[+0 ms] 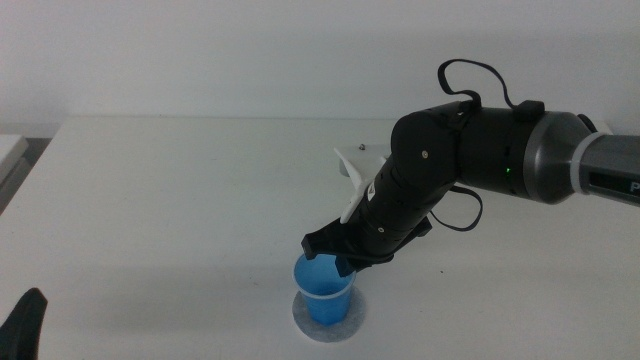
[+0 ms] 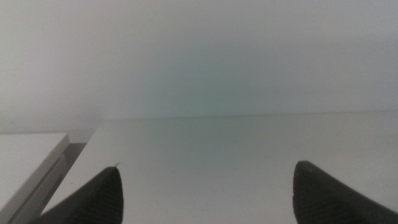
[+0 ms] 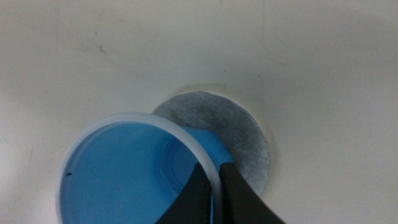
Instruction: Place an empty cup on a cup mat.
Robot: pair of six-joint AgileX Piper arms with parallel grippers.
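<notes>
One hand did the work here: the right hand (image 3: pixel 214 193) pinched the rim of the cup (image 1: pixel 324 288), one jaw inside the mouth and one outside against the wall, shut on it. The cup stood upright and empty on the cup mat (image 1: pixel 352 321), though the right wrist view showed its base toward one side of the disc, with a broad crescent of speckled grey bare beside it. Judged from that, the step in hand was the release: it would go best if the jaws parted just enough to free the rim, then rose straight up, so the light cup neither tipped nor slid off the mat. The left hand (image 1: pixel 26 322) waited at the near edge of the bench (image 1: pixel 180 200), jaws spread wide over bare surface. The cup lay directly below the right hand, which reached in from the far right.
</notes>
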